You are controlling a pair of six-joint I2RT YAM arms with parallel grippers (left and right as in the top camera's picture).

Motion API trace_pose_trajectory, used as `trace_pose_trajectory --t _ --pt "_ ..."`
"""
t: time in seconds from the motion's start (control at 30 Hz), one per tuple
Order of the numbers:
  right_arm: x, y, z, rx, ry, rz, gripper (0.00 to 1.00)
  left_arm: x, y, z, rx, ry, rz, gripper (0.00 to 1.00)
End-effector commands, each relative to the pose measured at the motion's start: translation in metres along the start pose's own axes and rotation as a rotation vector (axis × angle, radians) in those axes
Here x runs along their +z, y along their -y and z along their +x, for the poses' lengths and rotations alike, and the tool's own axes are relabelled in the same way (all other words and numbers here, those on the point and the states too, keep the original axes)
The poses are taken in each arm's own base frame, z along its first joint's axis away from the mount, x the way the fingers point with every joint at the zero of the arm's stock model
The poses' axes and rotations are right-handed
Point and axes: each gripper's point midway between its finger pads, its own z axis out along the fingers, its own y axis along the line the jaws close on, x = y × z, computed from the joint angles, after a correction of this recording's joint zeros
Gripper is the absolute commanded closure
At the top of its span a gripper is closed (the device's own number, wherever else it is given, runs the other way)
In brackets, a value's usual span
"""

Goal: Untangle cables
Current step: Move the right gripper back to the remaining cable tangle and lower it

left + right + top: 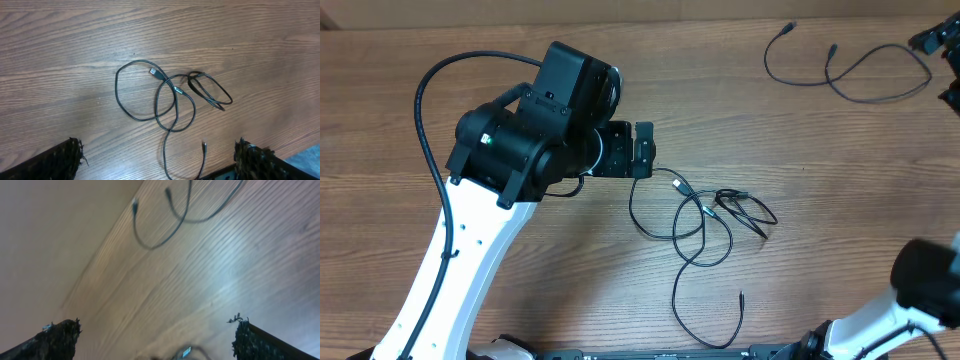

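Cables (705,215): thin black, overlapping loops, tangled. L end effector (160,161), R end effector (157,341) both spread.

Under the left pincer (157,150) we see a matt, wood-grain table (75,40). Ahead of it lie smooth black cables (117,87) with a silvery metal plug (156,73). Its finger pads (60,162) look rough.

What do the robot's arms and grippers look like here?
The left arm and right arm have white links with black joint housings. A thick black cable loops along the left one, which shows a small green light. The fingers are black, rough-textured.
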Motion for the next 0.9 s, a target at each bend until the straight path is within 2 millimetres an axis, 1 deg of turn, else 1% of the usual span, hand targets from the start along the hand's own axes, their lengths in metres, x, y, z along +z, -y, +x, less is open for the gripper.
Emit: trace_pose_trajectory --t 0.0,0.07,0.17,0.3,0.37,0.4,0.5,0.6,0.67,0.8,0.83,0.87 --pt "-0.027 -0.013 0.025 -0.075 -0.006 -0.011 0.0 -0.007 -0.002 -0.001 -0.015 0.023 -0.003 0.0" --pt "-0.034 -0.018 0.045 -0.121 -0.048 -0.008 0.0 -0.007 -0.002 -0.001 -0.015 0.023 -0.003 0.0" --pt "-0.032 -0.034 0.069 -0.27 -0.094 -0.028 0.0 -0.007 -0.002 -0.001 -0.015 0.022 -0.002 0.0" --pt "-0.014 -0.056 0.109 -0.374 -0.201 -0.048 0.0 -0.007 -0.002 -0.001 -0.015 0.023 -0.003 0.01" --pt "0.0 -0.063 0.134 -0.425 -0.276 -0.04 0.0 -0.007 -0.002 -0.001 -0.015 0.022 -0.002 0.01" --pt "0.005 -0.064 0.143 -0.441 -0.304 -0.03 0.0 -0.007 -0.002 -0.001 -0.015 0.023 -0.003 0.0" --pt "0.025 -0.057 0.172 -0.496 -0.39 0.039 0.0 -0.007 -0.002 -0.001 -0.015 0.022 -0.002 0.0" --pt "0.043 -0.042 0.2 -0.548 -0.473 0.132 0.0 -0.007 -0.002 -0.001 -0.014 0.023 -0.003 0.0" --pt "0.054 -0.03 0.22 -0.571 -0.542 0.183 0.0 -0.007 -0.002 -0.001 -0.015 0.023 -0.003 0.0" --pt "0.069 -0.008 0.248 -0.584 -0.649 0.249 0.0 -0.007 -0.002 -0.001 -0.015 0.022 -0.002 0.0" --pt "0.079 0.003 0.259 -0.589 -0.686 0.27 0.0 -0.007 -0.002 -0.001 -0.015 0.023 -0.003 0.0" --pt "0.084 0.009 0.265 -0.591 -0.705 0.28 0.0 -0.007 -0.002 -0.001 -0.015 0.022 -0.002 0.0"
